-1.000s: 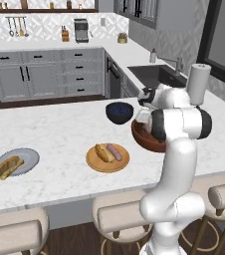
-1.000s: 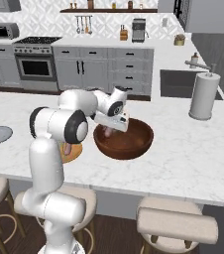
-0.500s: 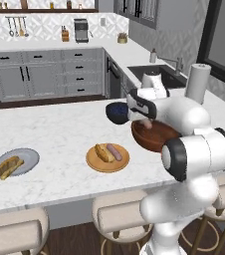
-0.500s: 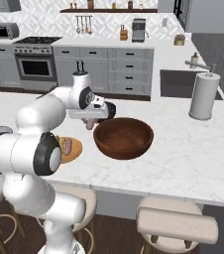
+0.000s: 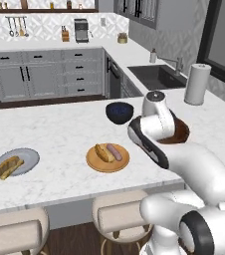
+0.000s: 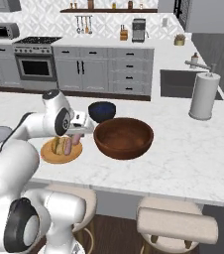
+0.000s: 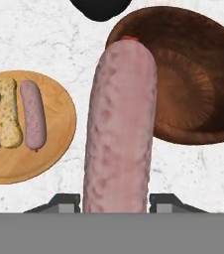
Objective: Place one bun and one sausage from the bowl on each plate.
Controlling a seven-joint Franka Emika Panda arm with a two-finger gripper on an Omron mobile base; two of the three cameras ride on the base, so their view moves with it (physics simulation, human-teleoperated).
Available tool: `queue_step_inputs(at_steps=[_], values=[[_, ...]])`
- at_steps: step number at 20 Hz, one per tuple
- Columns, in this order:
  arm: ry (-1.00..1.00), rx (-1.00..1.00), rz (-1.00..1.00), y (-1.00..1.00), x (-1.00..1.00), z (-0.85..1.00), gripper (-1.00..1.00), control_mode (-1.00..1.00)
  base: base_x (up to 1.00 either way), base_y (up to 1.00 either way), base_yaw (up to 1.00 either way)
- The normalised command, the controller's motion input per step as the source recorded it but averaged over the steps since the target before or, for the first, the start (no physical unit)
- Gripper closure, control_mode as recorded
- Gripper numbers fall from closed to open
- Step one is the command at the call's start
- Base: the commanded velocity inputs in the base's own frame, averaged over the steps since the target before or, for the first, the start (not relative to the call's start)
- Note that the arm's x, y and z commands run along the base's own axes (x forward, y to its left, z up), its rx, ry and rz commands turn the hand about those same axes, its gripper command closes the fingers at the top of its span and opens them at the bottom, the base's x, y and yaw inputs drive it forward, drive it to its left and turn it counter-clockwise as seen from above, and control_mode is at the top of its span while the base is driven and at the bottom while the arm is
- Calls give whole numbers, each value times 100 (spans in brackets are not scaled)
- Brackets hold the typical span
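Pincer part-way open, clamped on a sausage above the marble counter.

The two-finger pincer (image 7: 114,201) grips a long pink sausage with a pebbled skin (image 7: 119,124) by one end; in the hand view its long axis runs straight away from the dark fingertips (image 7: 64,202), its far end reaching over the rim of the wide, shallow reddish-brown wooden bowl (image 7: 193,84), whose ridged inside lies bare. In the right base view the sausage (image 6: 68,145) hangs down over the flat round tan-orange wooden plate (image 6: 59,155), which carries a crusty bun (image 7: 6,119) and a second pink sausage (image 7: 32,115) lying side by side. A small dark blue-black bowl (image 5: 119,111) stands just beyond. Well apart along the white veined counter (image 5: 59,132), the pale grey round plate (image 5: 27,158) holds a bun (image 5: 8,166).
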Motion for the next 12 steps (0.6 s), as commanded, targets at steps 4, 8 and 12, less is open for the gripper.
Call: queue_step_inputs(at_steps=[4, 8, 12], values=[[16, 1, -4, 0, -100, 43, 100, -100, 0, 0, 0], [32, 0, 0, 0, -90, 14, 100, -100, 0, 0, 0], [15, 16, 0, -1, -68, 0, 100, -100, 0, 0, 0]])
